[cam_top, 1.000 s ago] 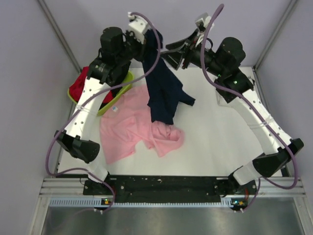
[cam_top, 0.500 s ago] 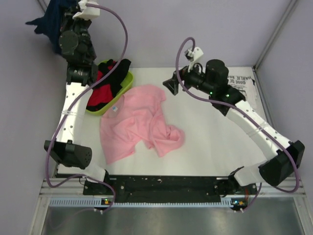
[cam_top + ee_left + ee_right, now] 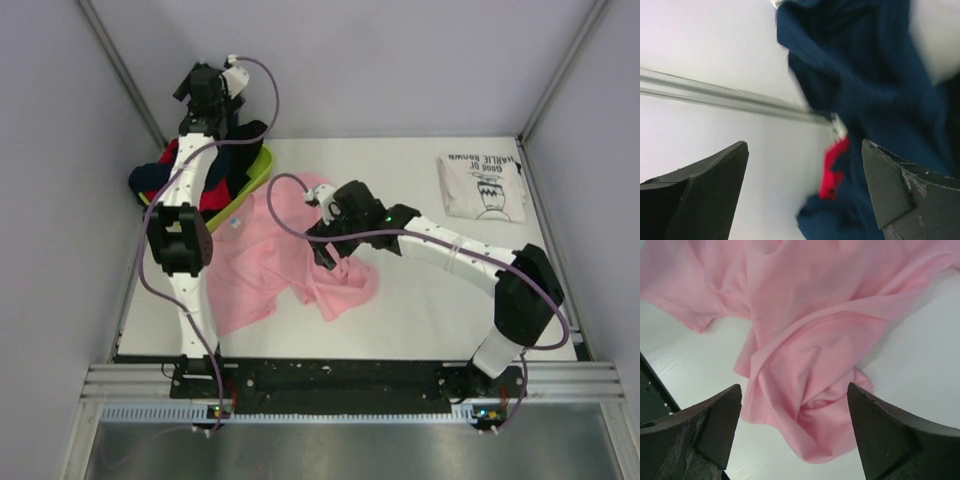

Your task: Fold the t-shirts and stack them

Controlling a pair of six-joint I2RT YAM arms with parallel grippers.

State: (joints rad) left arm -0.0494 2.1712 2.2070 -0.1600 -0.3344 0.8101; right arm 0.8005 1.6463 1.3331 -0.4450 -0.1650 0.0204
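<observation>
At two o'clock on the tabletop, seen from overhead, the white t-shirt lies folded; the pink t-shirt, toward nine o'clock, lies crumpled, not yet folded. Left wrist: left pincer spread beside blurred, probably navy, cloth. Right wrist: right pincer spread above the pink t-shirt.

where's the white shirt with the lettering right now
In the top view the white t-shirt lies folded at the far right corner of the table, well apart from the crumpled pink t-shirt left of centre.
</observation>
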